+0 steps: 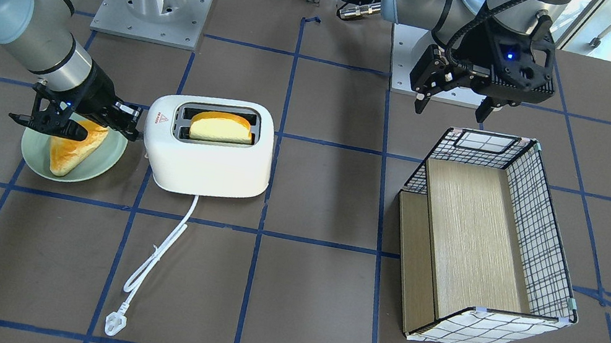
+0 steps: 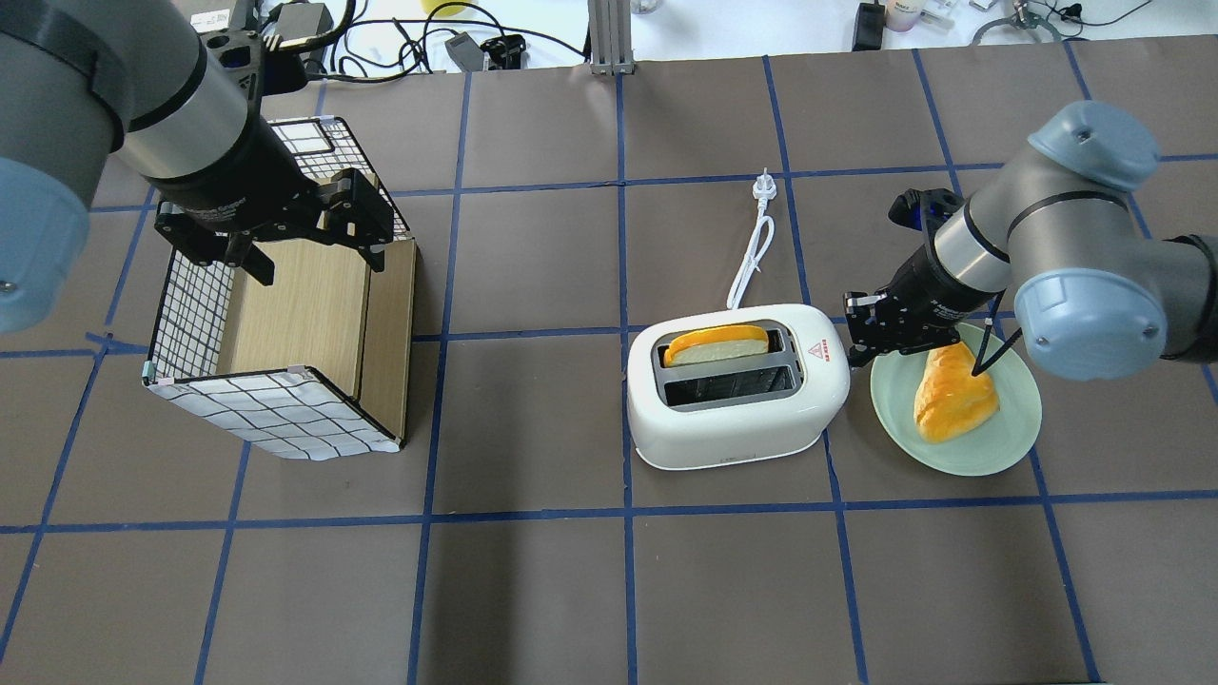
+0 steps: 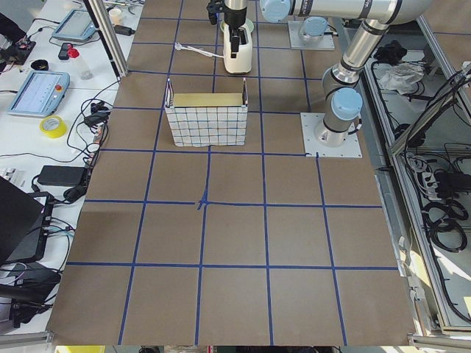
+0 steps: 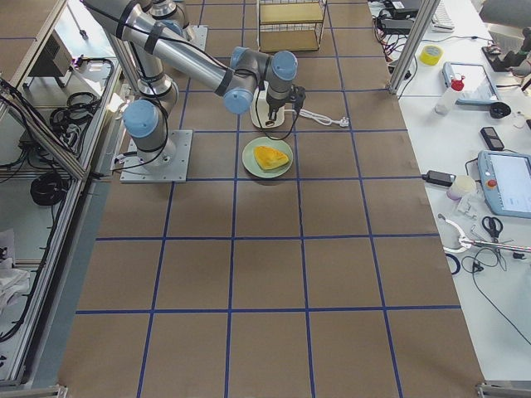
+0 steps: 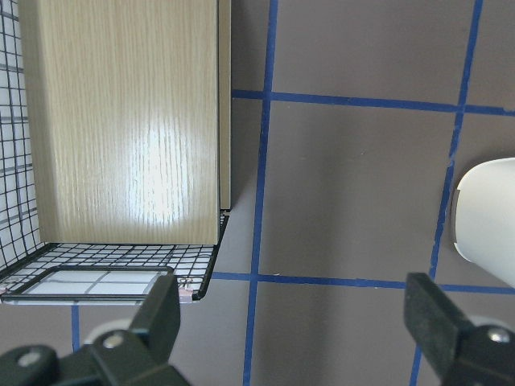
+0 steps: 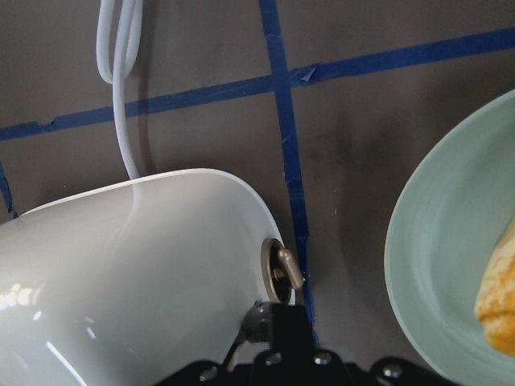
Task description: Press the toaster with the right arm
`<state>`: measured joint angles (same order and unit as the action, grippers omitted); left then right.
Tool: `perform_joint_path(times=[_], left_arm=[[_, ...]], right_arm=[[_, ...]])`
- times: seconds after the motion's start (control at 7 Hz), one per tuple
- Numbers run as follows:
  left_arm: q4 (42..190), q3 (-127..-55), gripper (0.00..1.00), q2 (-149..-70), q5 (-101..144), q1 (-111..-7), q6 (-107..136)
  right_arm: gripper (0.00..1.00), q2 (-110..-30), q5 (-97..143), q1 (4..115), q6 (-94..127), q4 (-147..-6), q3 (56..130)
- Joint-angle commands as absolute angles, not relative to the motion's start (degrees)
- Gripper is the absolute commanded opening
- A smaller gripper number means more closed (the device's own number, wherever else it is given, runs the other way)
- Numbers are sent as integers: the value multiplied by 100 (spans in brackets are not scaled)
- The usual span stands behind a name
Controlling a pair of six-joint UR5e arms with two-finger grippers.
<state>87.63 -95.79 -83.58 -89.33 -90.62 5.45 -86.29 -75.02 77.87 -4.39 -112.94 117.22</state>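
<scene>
The white toaster stands mid-table with a bread slice upright in one slot; it also shows in the overhead view. Its white cord trails away from it to a plug. My right gripper is shut and its tips rest against the toaster's end, just below a round dial. The lever is hidden behind the fingertips. My left gripper is open and empty, hovering above the basket.
A pale green plate with a wedge of bread lies right beside the toaster, under my right wrist. A wire basket with a wooden insert stands on the left half of the table.
</scene>
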Motion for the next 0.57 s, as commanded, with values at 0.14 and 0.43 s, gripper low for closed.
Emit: perform_joint_path(times=[0.14,0.43], left_arm=[[8763,-9580,100,-8358,-8938,-9062,545],[8763,-9580,100,-8358,-8938,-9062,545]], right_arm=[[9,-8789,-7532,7796,-88,-10508,11209],[56,-8798,-7952,7796,-97,-9724,10550]])
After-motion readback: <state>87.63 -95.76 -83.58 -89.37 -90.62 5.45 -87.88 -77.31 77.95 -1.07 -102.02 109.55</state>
